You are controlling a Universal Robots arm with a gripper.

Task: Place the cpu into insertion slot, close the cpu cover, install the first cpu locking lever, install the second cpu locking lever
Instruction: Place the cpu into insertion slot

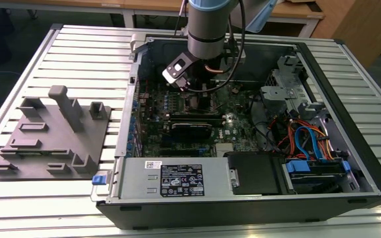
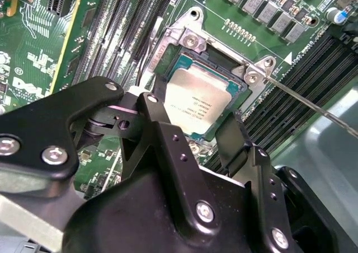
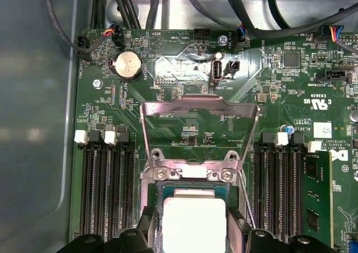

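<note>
The cpu point(image 2: 197, 102), a flat square chip with a silvery top, lies in the insertion slot point(image 2: 168, 68) on the green motherboard. My gripper point(image 2: 194, 110) straddles it, one black finger beside each of two opposite edges, part open around the chip. The first wrist view has the cpu point(image 3: 193, 219) between the same fingers point(image 3: 146, 228). The cpu cover point(image 3: 196, 101), a thin silver frame, stands swung back from the slot. A thin locking lever point(image 2: 313, 104) sticks out free beside the slot. In the exterior view my gripper point(image 1: 202, 88) reaches down into the computer case point(image 1: 366, 163).
Long black memory slots point(image 3: 106, 186) flank the socket on both sides. A black card point(image 1: 190, 130), a silver power supply point(image 1: 170, 181) and bundled cables point(image 1: 303, 139) crowd the case. A grey fixture plate point(image 1: 51, 141) lies on the slatted table at the exterior view's left.
</note>
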